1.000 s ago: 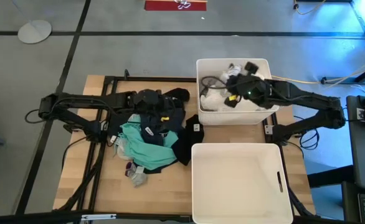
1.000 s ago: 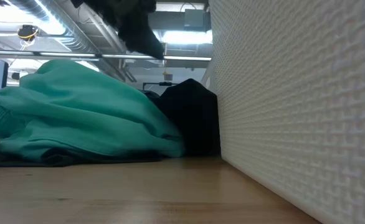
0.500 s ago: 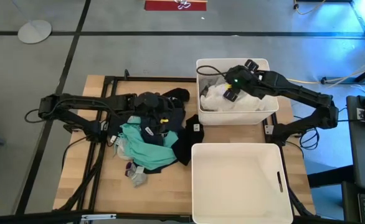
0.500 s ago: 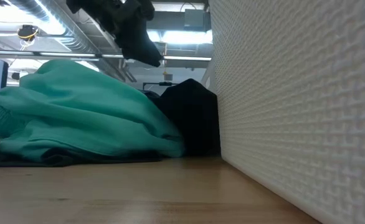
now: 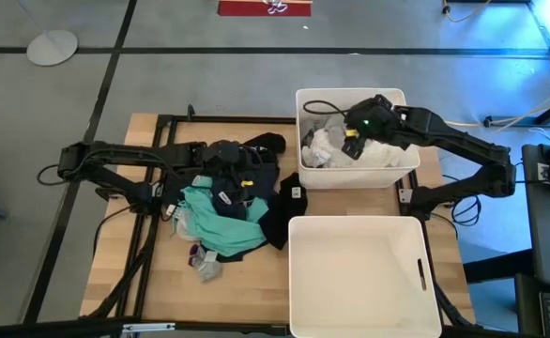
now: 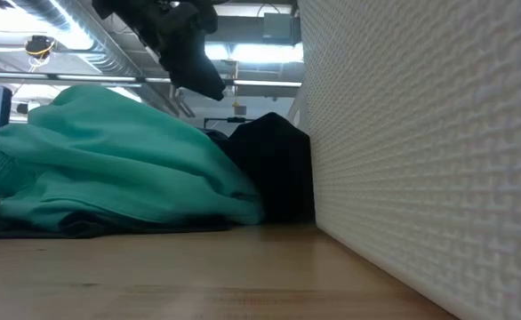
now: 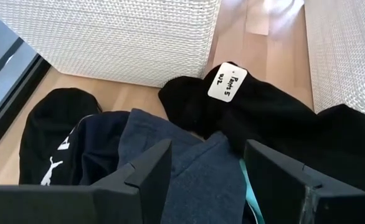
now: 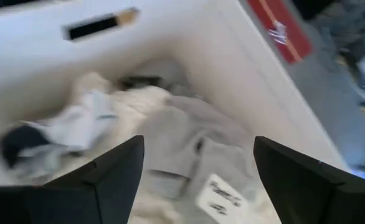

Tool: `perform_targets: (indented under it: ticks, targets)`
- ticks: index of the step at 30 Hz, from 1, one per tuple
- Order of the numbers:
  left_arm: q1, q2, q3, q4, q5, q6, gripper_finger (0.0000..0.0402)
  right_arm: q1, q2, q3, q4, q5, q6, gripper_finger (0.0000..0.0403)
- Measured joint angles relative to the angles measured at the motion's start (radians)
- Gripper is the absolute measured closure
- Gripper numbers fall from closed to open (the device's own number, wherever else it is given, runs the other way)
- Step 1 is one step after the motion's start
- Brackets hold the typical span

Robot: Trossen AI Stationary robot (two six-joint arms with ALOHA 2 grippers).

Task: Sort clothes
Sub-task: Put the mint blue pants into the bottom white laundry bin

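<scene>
Your clothes [image 5: 228, 211] lie heaped mid-table, teal over navy and black, just left of the near bin [image 5: 359, 272], while white and grey pieces [image 8: 170, 140] fill the far bin [image 5: 303, 103]. Your right gripper [image 8: 198, 171] hangs spread and empty over those pale pieces. Your left gripper [image 7: 207, 171] is parted above a grey-blue fold [image 7: 189, 165].

two dark arms [image 5: 463, 150], blk cables
</scene>
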Motion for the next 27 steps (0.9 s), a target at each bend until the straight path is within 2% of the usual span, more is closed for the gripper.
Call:
perform_targets:
  ticks: [7,10,15,20,27]
  targets:
    - [-0.004,0.0,0.0,-0.026,0.0,0.0,0.0211,0.0,-0.025,0.0,0.059,-0.256,0.005,0.0102]
    - [-0.026,0.0,0.0,-0.033,-0.001,0.006,0.0211,0.019,-0.026,0.0,0.087,-0.33,0.004,0.0102]
    - [-0.082,-0.017,0.0,-0.084,-0.001,-0.008,0.0211,0.11,-0.026,0.0,0.149,-0.319,-0.007,0.0102]
    - [-0.144,-0.057,-0.001,-0.168,-0.053,-0.077,0.0211,0.201,-0.026,0.0,0.217,-0.319,-0.012,0.0102]
    - [-0.268,-0.116,-0.001,-0.245,-0.06,-0.12,0.0211,0.297,-0.025,0.0,0.261,-0.318,-0.034,0.0102]
